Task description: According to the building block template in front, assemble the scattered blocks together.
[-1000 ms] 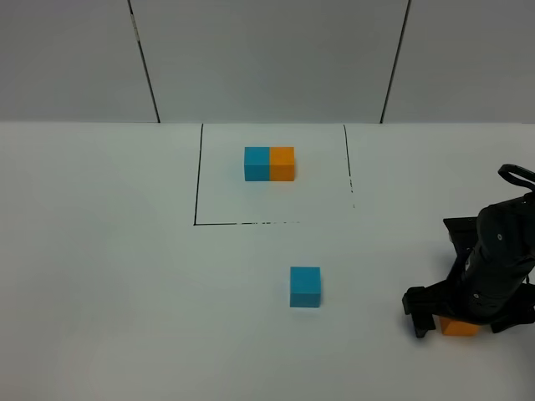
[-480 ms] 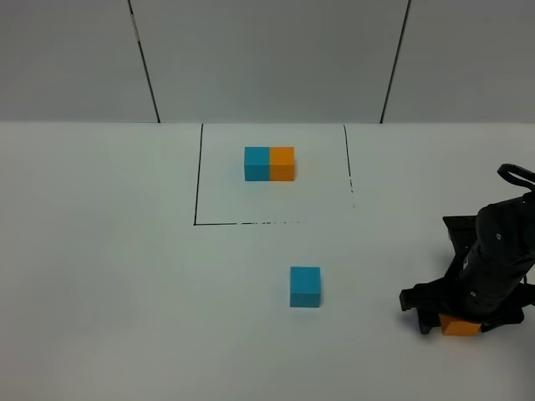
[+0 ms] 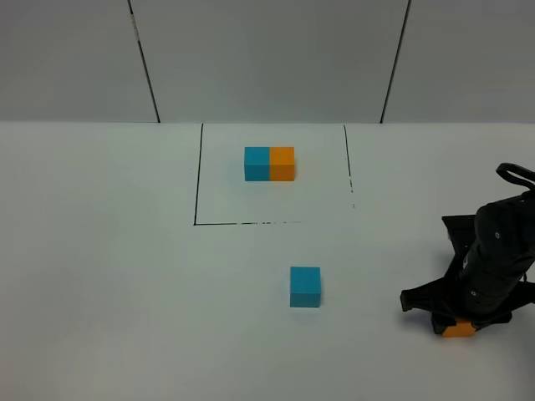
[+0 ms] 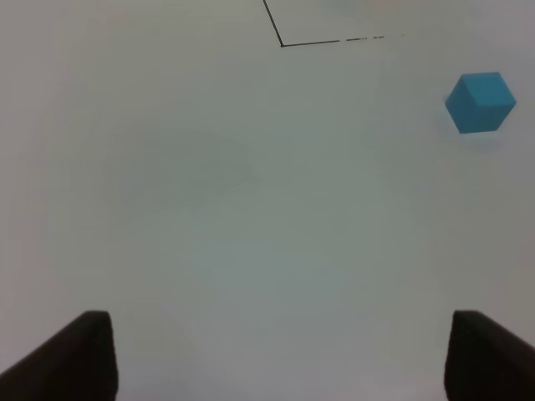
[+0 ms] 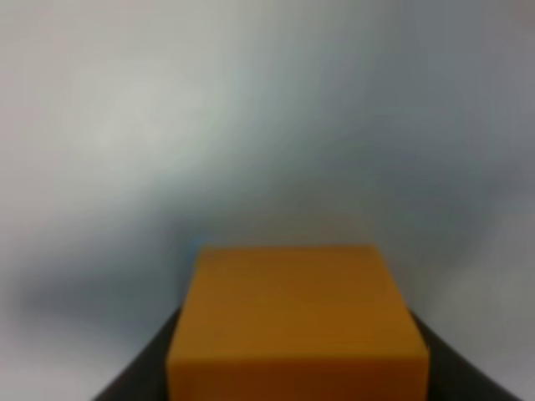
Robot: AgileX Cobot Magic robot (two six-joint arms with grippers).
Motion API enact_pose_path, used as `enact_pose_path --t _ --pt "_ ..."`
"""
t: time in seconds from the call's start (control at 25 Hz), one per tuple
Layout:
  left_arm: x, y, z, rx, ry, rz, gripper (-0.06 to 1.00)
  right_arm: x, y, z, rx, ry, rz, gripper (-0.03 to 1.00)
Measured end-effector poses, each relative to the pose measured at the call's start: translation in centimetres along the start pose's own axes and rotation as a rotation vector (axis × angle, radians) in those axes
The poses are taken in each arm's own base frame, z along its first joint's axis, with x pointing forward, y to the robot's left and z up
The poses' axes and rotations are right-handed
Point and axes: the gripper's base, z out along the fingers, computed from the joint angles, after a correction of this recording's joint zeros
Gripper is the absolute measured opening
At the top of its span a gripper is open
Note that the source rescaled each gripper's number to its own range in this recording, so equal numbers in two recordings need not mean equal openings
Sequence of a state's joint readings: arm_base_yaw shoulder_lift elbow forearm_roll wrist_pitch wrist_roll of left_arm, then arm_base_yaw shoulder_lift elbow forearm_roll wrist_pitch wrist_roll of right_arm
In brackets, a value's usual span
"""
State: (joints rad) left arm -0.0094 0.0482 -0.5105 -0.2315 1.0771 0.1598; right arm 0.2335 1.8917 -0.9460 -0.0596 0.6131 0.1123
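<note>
Right end effector [image 3: 459,322] is being held low near the right edge of the tabletop [image 3: 109,276], toward the near right corner. It is being closed on the orange cube [image 3: 459,331]; in the right wrist view dark fingers [image 5: 138,378] are being pressed against both sides of the cube, which is filling the gap. Only the cube's lower part is being shown under the end effector in the high view. Whether the cube is being lifted or is resting on the tabletop cannot be told.

Left end effector [image 4: 284,359] is being held wide open above bare tabletop, nothing between the fingertips. It is not being shown in the high view.

Blue cube [image 3: 305,286] is sitting alone around the middle of the tabletop, nearer the near edge, well apart from the orange cube.

Template pair [image 3: 269,164], blue on the left and orange on the right, touching, is sitting toward the far edge inside a black outline [image 3: 197,184] that is open toward that edge. The blue cube is lying outside the outline, on its near side.
</note>
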Motion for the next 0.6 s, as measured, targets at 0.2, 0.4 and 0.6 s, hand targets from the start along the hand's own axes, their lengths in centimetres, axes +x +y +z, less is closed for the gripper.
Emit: enact_pose_path --t 0.2,0.4,0.6 --pt "0.0 0.0 0.0 0.000 0.000 0.001 0.67 -1.0 0.7 -1.7 0.075 0.088 -0.193 0.00" --pt "0.0 0.0 0.0 0.000 0.000 0.001 0.67 -4.0 3.1 -5.2 0.119 0.048 -0.539 0.00" --pt "0.0 0.0 0.0 0.000 0.000 0.001 0.67 -5.2 6.6 -7.6 0.127 0.008 -0.942 0.00"
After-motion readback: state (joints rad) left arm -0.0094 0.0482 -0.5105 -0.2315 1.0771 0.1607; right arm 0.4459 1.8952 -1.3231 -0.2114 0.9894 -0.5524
